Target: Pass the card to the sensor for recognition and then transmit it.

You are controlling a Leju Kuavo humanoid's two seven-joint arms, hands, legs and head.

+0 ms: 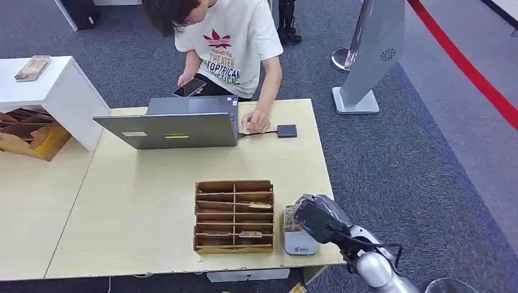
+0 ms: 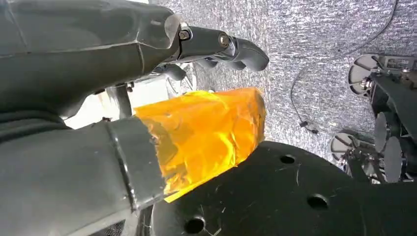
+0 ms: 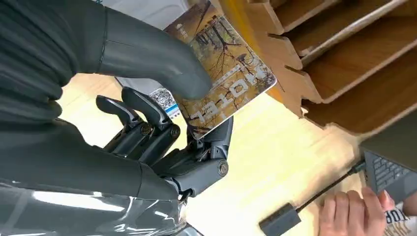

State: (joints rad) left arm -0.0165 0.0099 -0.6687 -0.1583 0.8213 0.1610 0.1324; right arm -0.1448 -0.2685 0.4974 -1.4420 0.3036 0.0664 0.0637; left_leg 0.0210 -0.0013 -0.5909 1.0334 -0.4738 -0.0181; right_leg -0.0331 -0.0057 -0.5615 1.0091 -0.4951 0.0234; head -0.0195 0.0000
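On the far left of your head view sits a white cabinet (image 1: 58, 91) with a small book on top, and a wooden rack (image 1: 24, 134) beside it. The left hand (image 2: 216, 46) hangs by the robot's side over grey carpet; its dark fingers are stretched out with nothing in them, and orange film wraps the thumb.

Moving right along the table (image 1: 140, 207), you have the open laptop (image 1: 177, 125) with a person (image 1: 229, 43) behind it, one of their hands holding a phone and the other resting near a small dark adapter (image 1: 286, 130) on a cable. Nearer to you stands the wooden card organizer (image 1: 234, 215).

Just right of the organizer lies the white sensor (image 1: 296, 241), and the right hand (image 1: 317, 217) is over it. The right wrist view shows that hand pinching the card (image 3: 228, 73), printed with trees and the word HOTEL, between thumb and fingers, the sensor's white casing showing behind it.

So the card is picked and presented at the sensor. I judge recognition to be in progress. You still have to hand the card on.
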